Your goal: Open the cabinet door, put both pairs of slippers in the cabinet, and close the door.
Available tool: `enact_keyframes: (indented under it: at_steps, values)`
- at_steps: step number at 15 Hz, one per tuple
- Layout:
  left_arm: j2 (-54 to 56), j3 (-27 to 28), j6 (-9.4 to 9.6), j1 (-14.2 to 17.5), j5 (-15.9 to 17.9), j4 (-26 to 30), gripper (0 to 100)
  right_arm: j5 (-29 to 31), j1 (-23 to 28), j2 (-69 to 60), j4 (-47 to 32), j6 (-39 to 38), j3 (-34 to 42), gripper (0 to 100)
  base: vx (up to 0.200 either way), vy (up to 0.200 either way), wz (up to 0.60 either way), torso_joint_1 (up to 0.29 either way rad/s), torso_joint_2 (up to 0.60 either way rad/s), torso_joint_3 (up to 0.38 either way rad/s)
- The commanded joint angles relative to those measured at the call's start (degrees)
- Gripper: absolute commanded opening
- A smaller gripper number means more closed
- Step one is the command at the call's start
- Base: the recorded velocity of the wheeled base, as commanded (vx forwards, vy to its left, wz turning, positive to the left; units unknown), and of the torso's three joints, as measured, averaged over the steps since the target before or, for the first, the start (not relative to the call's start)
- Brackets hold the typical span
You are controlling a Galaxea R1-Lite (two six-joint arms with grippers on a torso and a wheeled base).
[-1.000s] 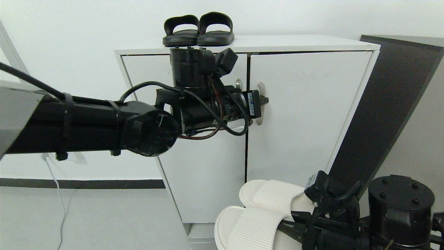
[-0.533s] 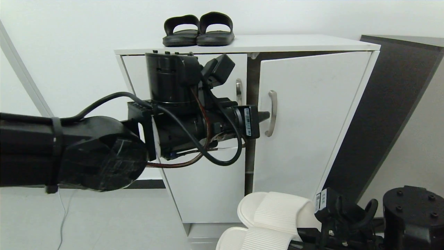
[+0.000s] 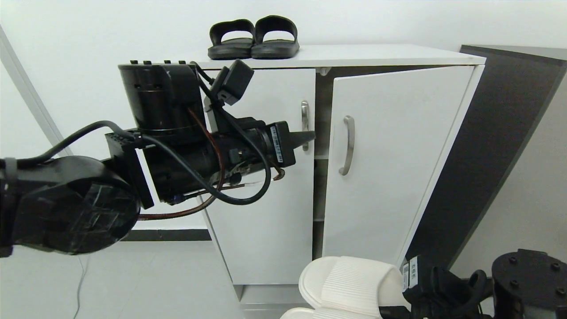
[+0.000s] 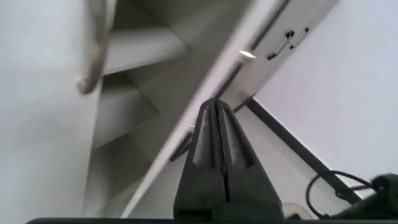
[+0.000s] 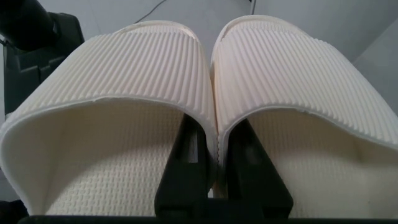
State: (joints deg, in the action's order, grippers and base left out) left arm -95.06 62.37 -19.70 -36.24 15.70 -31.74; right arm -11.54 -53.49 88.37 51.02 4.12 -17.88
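1. While my left tool (image 3: 306, 137) hangs level in front of the cabinet (image 3: 390, 53), its fingers are pressed flat together with nothing between them.
2. In the head view its tip lines up with the left handle (image 3: 304, 116), the upright bar on the left door (image 3: 266, 230); I cannot tell whether the two touch.
3. The left door sits shut, flush with the cabinet front.
4. The right door (image 3: 394, 155) stands ajar, swung out a little at its handle side, and the right handle (image 3: 349, 144) on it is apart from my left tool.
5. Through the dark gap between the two doors I see the pale edges of shelves (image 3: 320, 156) inside.
6. The black slippers (image 3: 253, 37) rest side by side on the cabinet's top, near its front edge and above the left door.
7. My right tool (image 5: 216, 171) is low, before the foot of the cabinet, and it pinches the white slippers (image 5: 149, 81): one finger sits inside each slipper, and together they squeeze the two inner strap walls.
8. The white slippers lie side by side and touching, their ribbed straps up, in front of the cabinet's base below the ajar right door.
9. A dark panel (image 3: 496, 146) stands just beside the cabinet's right side.
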Motion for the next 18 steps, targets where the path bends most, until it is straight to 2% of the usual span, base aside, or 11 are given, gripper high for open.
enact_keyframes:
  at_steps: [1, 5, 14, 16, 18]
  values:
    - [-3.73, 1.88, -0.08, 2.05, 1.61, -1.13, 0, 0.03, -0.21, 0.14, 0.05, 0.01, 0.13, 0, 0.0, 0.0, 0.0, 0.0, 0.0, 0.0]
    - [-8.47, 7.07, -2.01, 2.58, 3.02, -2.8, 0, -0.06, -1.79, 0.49, -0.13, 0.01, 0.57, 0, 0.0, 0.0, 0.0, 0.0, 0.0, 0.0]
    - [-13.75, 14.54, -2.45, 2.32, 3.81, -2.62, 0, -0.06, -2.67, 0.93, 0.05, -0.08, 1.01, 0, 0.0, 0.0, 0.0, 0.0, 0.0, 0.0]
    - [-14.1, 14.98, -2.89, 2.14, 3.72, -2.8, 0, -0.06, -2.76, 1.28, -0.04, -0.08, 1.01, 0, -0.2, 0.0, 0.0, 0.005, 0.0, 0.002]
    - [-13.39, 14.27, -3.77, 0.38, 3.2, -2.8, 0, -0.06, -3.11, 1.37, 0.05, 0.01, 1.01, 0, -0.2, 0.0, 0.0, 0.0, 0.0, 0.002]
